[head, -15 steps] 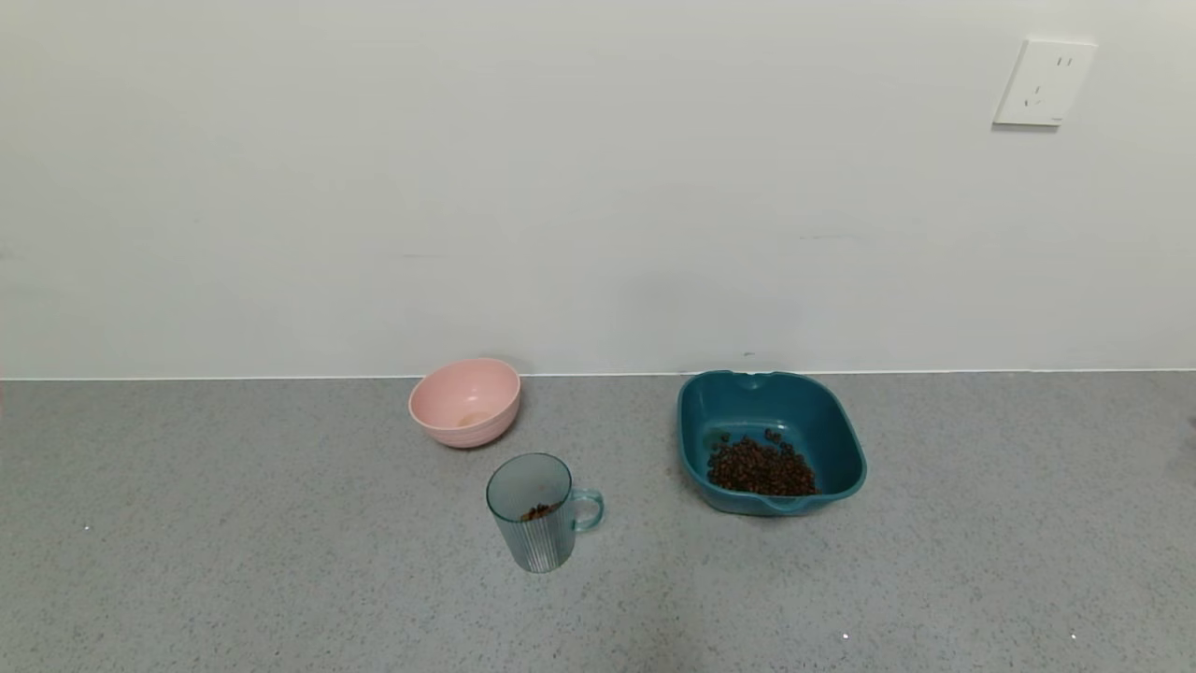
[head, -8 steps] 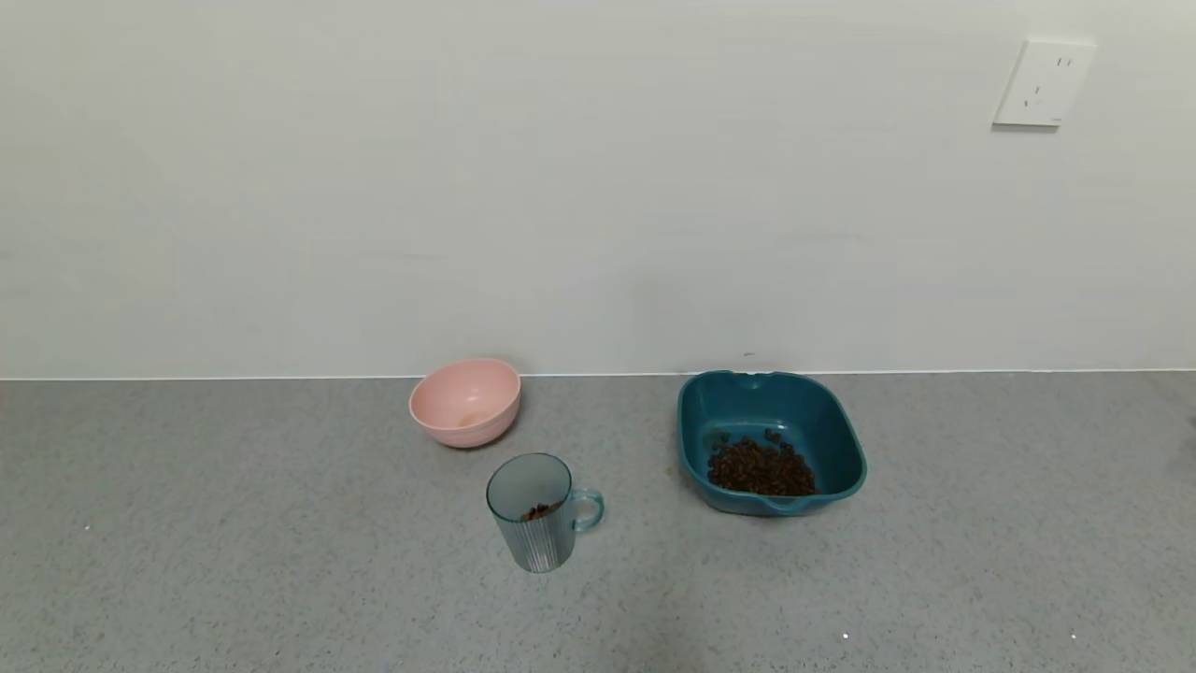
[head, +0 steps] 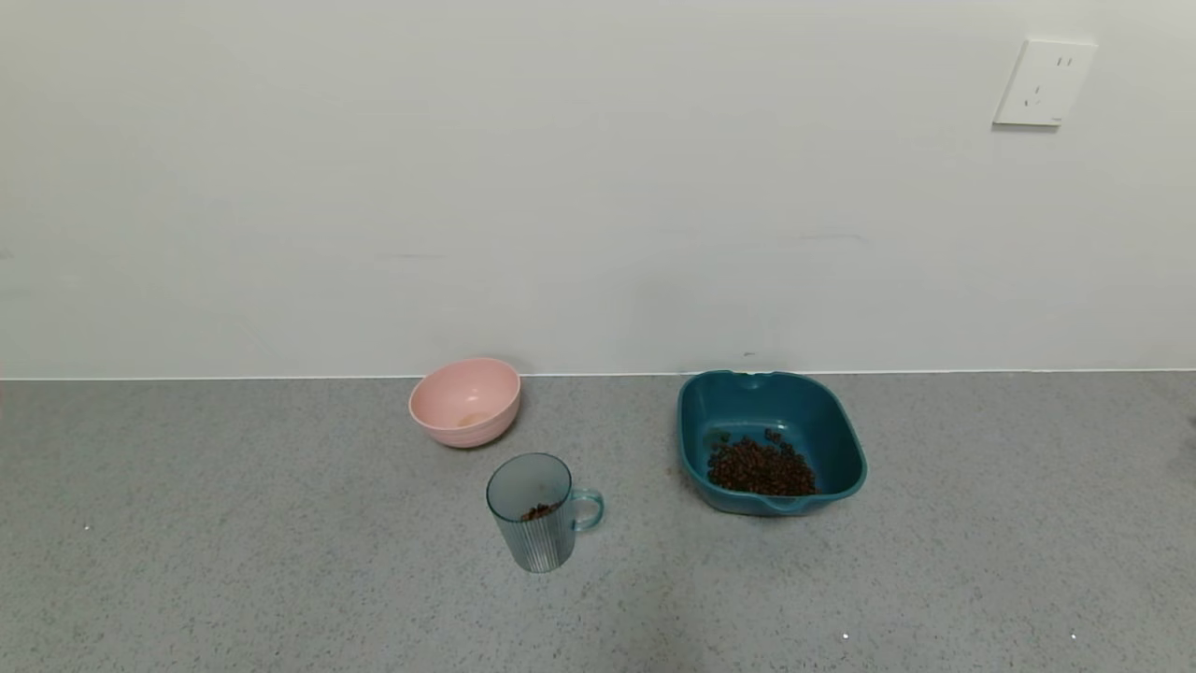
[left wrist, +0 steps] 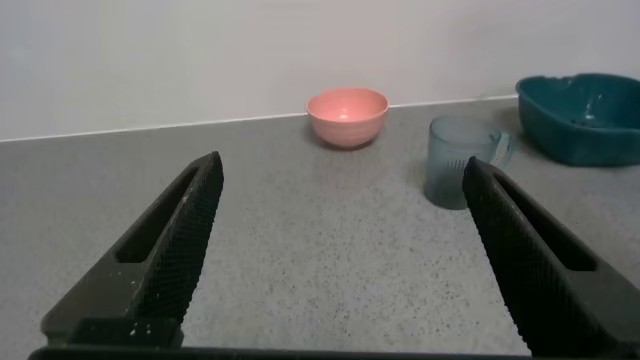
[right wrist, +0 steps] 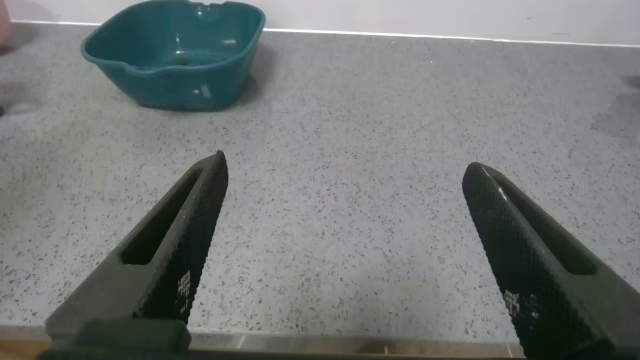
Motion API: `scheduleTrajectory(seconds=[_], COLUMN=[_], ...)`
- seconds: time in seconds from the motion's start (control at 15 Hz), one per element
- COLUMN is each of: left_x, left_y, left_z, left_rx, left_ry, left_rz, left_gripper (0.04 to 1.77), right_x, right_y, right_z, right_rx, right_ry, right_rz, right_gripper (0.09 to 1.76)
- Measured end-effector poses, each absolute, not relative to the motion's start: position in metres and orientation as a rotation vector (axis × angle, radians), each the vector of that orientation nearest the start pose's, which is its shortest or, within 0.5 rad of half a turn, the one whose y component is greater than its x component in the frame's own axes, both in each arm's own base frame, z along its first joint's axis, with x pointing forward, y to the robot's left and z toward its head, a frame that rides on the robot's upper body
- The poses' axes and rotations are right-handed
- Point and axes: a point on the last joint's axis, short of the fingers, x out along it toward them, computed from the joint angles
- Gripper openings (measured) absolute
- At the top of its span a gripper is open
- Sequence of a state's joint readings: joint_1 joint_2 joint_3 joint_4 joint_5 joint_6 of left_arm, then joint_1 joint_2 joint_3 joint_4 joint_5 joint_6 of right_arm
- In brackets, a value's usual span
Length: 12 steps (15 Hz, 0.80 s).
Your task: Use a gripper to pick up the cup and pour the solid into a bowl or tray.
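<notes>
The blue-grey ribbed cup stands upright mid-counter, handle toward the tray, with a few brown pellets inside. The dark teal tray sits to its right and holds a pile of brown pellets. Neither gripper shows in the head view. My left gripper is open and empty, high over the counter, well short of the cup, with the tray beyond it. My right gripper is open and empty near the counter's front edge, the tray far ahead of it.
A round pink bowl stands by the wall behind the cup, and also shows in the left wrist view. The white wall runs along the back of the grey speckled counter. A wall socket is at the upper right.
</notes>
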<state>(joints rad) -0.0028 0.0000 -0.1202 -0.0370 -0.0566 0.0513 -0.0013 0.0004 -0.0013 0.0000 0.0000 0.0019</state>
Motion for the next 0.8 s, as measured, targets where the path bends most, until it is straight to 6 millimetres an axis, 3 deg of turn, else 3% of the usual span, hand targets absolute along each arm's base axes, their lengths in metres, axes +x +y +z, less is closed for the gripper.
scheduleTrajectory(seconds=[0.33, 0.8], left_x=[-0.023, -0.023], left_y=[0.0, 0.0], left_z=[0.076, 0.075], left_rx=[0.05, 0.005], left_ry=[-0.002, 0.003], left_rz=[-0.015, -0.003], left_gripper=[1.72, 1.72], right_x=[-0.023, -0.023], right_y=[0.0, 0.0], right_z=[0.076, 0.076], right_rx=[0.002, 0.002], right_ry=[-0.001, -0.001], right_rz=[-0.001, -0.001], right_gripper=[1.71, 1.71])
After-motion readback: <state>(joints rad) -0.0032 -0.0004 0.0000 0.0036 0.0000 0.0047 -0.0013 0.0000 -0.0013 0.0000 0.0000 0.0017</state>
